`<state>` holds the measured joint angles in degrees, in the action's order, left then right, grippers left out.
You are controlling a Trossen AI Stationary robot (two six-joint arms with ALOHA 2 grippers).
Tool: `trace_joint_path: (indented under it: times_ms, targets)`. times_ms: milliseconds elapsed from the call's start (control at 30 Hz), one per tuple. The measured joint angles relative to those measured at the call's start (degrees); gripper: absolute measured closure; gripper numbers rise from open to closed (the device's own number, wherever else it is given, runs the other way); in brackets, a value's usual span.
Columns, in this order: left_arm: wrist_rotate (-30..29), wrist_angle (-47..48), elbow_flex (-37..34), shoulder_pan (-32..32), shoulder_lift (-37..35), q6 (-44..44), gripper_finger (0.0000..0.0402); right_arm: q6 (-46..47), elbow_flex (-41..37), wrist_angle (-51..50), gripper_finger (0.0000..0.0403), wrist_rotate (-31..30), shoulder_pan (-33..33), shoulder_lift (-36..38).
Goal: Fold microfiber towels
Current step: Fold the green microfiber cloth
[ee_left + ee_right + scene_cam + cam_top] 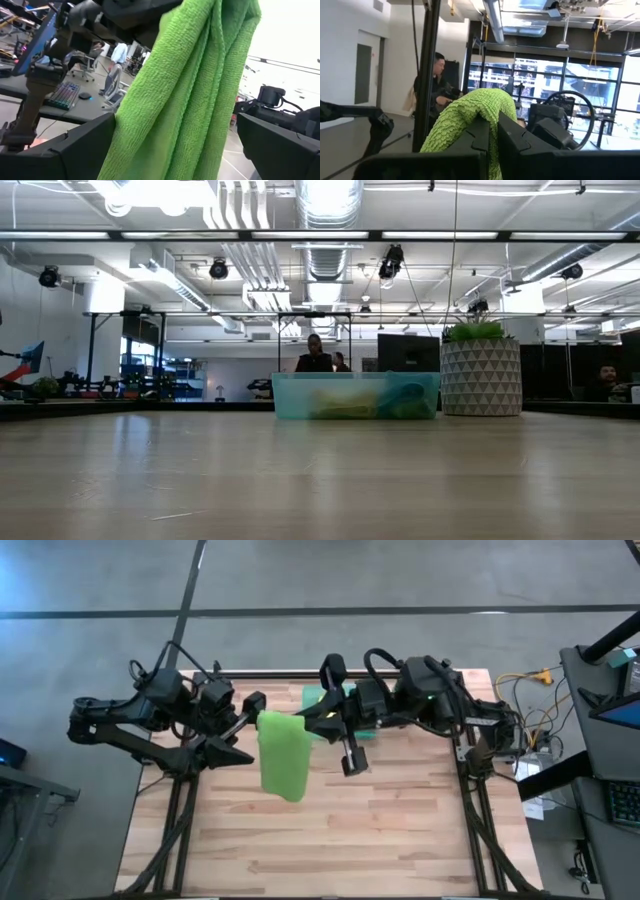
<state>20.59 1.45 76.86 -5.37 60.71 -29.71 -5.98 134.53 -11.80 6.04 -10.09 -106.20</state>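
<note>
Both arms are matte black, built from boxy angular links joined by rounded motor housings. Looped black cables arch over the joints behind the left claw (262, 720) and over the bulkier shoulder block behind the right claw (300, 721). A small green light glows on the right arm's housing, well back from its claw. Each claw has two flat, dark, wedge-shaped fingers (475, 137) with hard straight edges and a stepped notch along the inner face. No markings or screws can be made out.

Lower end of the lime green towel (185, 100) in full view; tray (356, 395) contents blurred behind its translucent wall.
</note>
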Motion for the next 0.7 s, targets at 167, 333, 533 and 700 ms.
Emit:
trace_joint_path:
  times_ms: [167,333,533,700]
  targets:
    - [0.45,-0.11,-0.02,0.0,0.03,0.0,0.0001,0.48,-0.22,-1.12,0.0394,0.15,0.7,-0.76]
    - [1.41,-0.09,0.0,0.0,-0.02,-0.02,0.0001,1.49,-0.3,-2.17,0.0394,0.17,1.66,-1.22]
    - [1.69,-0.15,0.0,0.0,0.04,-0.16,0.0001,1.51,-0.3,-2.97,0.0394,0.09,2.83,-1.26]
    - [1.71,-0.02,-0.28,-0.02,0.48,0.0,0.0001,1.51,-0.3,-2.97,0.0394,-0.09,3.39,-1.26]
